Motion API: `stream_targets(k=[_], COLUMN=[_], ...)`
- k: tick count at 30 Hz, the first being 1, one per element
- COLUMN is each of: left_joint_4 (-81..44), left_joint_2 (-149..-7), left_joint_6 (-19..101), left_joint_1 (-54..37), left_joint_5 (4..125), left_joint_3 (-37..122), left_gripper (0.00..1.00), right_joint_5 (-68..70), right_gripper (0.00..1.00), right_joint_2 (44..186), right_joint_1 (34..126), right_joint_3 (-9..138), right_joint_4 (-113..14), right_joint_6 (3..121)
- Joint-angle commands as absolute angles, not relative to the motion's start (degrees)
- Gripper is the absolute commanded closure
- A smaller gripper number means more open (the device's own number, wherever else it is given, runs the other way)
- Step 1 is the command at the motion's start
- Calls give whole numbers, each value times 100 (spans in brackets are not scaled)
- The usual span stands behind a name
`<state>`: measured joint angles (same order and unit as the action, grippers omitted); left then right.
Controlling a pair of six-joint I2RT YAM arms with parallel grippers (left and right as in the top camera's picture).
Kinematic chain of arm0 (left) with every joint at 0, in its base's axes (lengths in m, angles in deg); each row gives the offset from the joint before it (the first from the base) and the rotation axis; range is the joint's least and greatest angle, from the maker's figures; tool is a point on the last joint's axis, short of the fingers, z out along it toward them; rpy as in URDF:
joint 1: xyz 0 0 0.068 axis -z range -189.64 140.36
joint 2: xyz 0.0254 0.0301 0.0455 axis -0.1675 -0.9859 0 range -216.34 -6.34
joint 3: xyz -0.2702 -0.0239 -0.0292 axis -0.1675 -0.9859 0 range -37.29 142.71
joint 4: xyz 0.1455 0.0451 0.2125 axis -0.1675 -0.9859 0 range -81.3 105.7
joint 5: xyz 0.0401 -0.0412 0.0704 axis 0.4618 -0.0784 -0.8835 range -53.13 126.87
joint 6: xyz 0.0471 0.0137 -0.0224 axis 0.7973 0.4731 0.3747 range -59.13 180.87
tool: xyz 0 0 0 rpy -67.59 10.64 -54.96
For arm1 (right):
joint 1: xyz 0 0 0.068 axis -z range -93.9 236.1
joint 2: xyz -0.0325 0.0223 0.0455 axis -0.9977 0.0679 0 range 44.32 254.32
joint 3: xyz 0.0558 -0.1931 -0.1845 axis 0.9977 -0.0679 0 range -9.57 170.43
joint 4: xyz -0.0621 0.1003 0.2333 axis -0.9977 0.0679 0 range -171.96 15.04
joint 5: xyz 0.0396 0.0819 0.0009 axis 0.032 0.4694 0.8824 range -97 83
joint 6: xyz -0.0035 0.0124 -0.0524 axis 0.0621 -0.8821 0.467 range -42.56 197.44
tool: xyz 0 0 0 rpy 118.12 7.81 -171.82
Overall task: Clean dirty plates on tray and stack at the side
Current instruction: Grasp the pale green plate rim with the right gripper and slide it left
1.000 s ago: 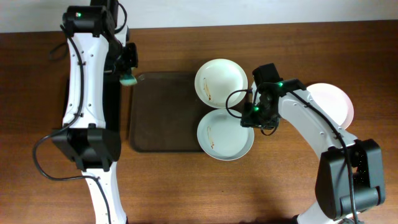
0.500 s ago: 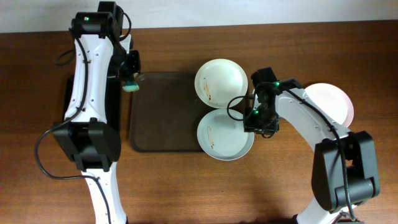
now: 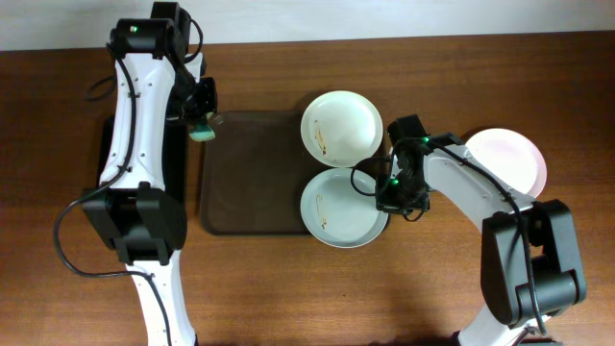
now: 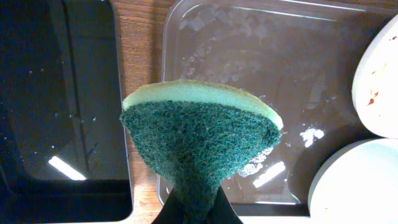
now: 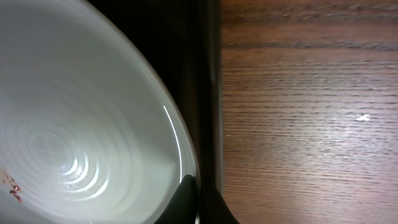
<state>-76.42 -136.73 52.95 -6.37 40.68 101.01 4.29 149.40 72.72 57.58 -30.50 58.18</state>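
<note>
The dark brown tray (image 3: 250,178) lies mid-table. Two white plates overlap its right end: the far plate (image 3: 341,123) and the near plate (image 3: 341,210), both with thin reddish smears. My right gripper (image 3: 388,188) is shut on the near plate's right rim; the right wrist view shows its fingers (image 5: 198,202) pinching that rim (image 5: 81,118) over the tray's edge (image 5: 202,56). A third plate (image 3: 509,159) lies on the table at the right. My left gripper (image 3: 200,123) is shut on a green and yellow sponge (image 4: 199,124) over the tray's far left corner (image 4: 249,56).
A smaller black glossy tray (image 4: 56,93) lies left of the brown tray, mostly under my left arm (image 3: 135,115). Bare wooden table (image 5: 311,124) lies right of the near plate. In the left wrist view both smeared plates show at the right edge (image 4: 380,74).
The near plate has slid a little to the left with my right gripper on its rim. My left gripper with the sponge shifted slightly toward the tray corner, then held still.
</note>
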Motion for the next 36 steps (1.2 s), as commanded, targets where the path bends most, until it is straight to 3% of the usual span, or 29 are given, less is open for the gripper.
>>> stream_targets(k=[1,10,18,23,31,33,35,36], left_joint_4=[-7629,-7627,-7607,-7609,-7609,-7605,-7585,-7578], left_joint_2=[-13437,-13437,-13437,-13437,-13437,-13437,-13437,-13437], left_joint_6=[5260,5260,5262,5262,5262,5262,5262,5262], left_joint_1=[-633,-633,-633,-633,-633,-633,-633,-633], left_joint_5=[4011,4011,4009,4009,4007,4009,4007,4007], left_joint_3=[10079,10079,10079,10079,10079,10079,10079,10079], left_gripper=[99,99,99,99,99,99,99,99], right_joint_5=[789,1222,-341,-835,-454,-450,-454,-454], right_gripper=[96,96,96,96,94,66,46,41], right_joint_2=[14968,14946,14979,15169,15519,15519,15519,15519], right_joint_1=[7254,6421,5412,5060,4808,4835,4898,4937], right_joint_3=[5778,6379,6512,6512,6512,6512,6512,6512], right_joint_4=[-3015,-2792,-4477,-5181,-5183,-5203,-5198,-5198], right_joint_6=[5826,5520,3479,3140,3059,3343,3413,3418])
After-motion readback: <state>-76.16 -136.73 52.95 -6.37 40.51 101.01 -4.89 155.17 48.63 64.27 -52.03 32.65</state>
